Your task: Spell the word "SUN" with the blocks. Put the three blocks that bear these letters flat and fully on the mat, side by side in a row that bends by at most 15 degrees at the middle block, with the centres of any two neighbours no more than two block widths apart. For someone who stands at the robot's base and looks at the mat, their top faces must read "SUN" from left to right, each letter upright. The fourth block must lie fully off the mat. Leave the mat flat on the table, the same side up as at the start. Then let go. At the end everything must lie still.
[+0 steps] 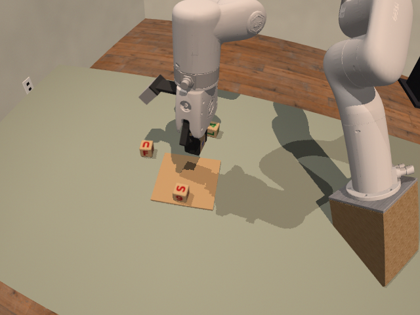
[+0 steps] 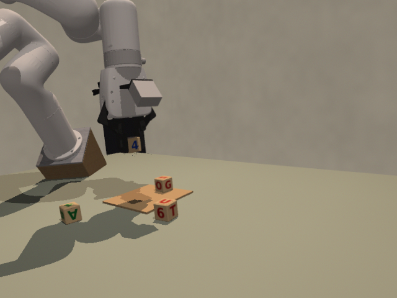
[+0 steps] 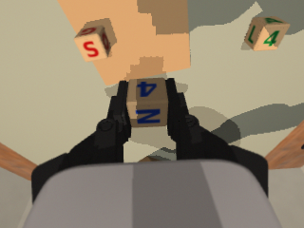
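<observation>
My gripper (image 1: 195, 147) (image 2: 126, 148) (image 3: 147, 92) is shut on the N block (image 1: 203, 144) (image 2: 134, 144) (image 3: 147, 90), held in the air beyond the mat's far edge in the top view. The wrist view shows its blue N and 4 faces. The S block (image 1: 180, 192) (image 2: 163, 184) (image 3: 92, 47) stands on the mat (image 1: 163, 183) (image 2: 181, 193) (image 3: 135, 43), near its front edge in the top view, red S up. The U block (image 1: 146, 148) (image 2: 165, 210) lies off the mat, red U up, turned sideways as seen from the base. The mat lies flat.
The fourth block (image 1: 213, 129) (image 2: 70, 213) (image 3: 267, 34), with green 4, L and A faces, stands on the table off the mat, behind the gripper in the top view. The robot's base pedestal (image 1: 366, 233) (image 2: 92, 157) stands right of the mat in the top view.
</observation>
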You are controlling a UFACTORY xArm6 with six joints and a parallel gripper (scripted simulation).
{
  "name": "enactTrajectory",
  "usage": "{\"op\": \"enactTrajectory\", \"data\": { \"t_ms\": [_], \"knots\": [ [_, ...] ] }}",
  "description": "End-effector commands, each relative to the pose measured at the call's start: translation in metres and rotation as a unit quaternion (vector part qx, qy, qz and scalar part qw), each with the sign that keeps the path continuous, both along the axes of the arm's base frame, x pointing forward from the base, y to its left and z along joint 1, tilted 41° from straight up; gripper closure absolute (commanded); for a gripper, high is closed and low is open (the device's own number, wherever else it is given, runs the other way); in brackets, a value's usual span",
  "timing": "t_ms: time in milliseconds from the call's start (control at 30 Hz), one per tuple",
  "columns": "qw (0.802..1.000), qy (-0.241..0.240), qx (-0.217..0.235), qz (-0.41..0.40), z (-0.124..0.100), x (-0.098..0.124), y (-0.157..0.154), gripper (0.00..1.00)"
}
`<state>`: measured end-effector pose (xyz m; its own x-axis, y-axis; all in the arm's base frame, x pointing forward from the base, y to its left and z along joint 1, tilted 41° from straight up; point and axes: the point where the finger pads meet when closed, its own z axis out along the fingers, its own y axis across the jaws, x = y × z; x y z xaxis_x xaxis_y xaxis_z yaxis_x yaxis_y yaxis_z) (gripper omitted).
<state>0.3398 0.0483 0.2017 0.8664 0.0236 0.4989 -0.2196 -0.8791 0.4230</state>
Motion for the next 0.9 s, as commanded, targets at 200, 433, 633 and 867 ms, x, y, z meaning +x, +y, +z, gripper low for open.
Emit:
{"op": "enactTrajectory", "data": {
  "t_ms": [200,433,633,867],
  "knots": [
    [0.987,-0.081,0.071,-0.122,0.006,0.003,-0.005,0.73],
    [0.971,-0.116,0.105,-0.179,0.009,0.004,-0.008,0.73],
    [0.940,-0.166,0.152,-0.258,0.013,0.005,-0.012,0.73],
    [0.898,-0.213,0.197,-0.332,0.016,0.007,-0.016,0.73]
  ]
}}
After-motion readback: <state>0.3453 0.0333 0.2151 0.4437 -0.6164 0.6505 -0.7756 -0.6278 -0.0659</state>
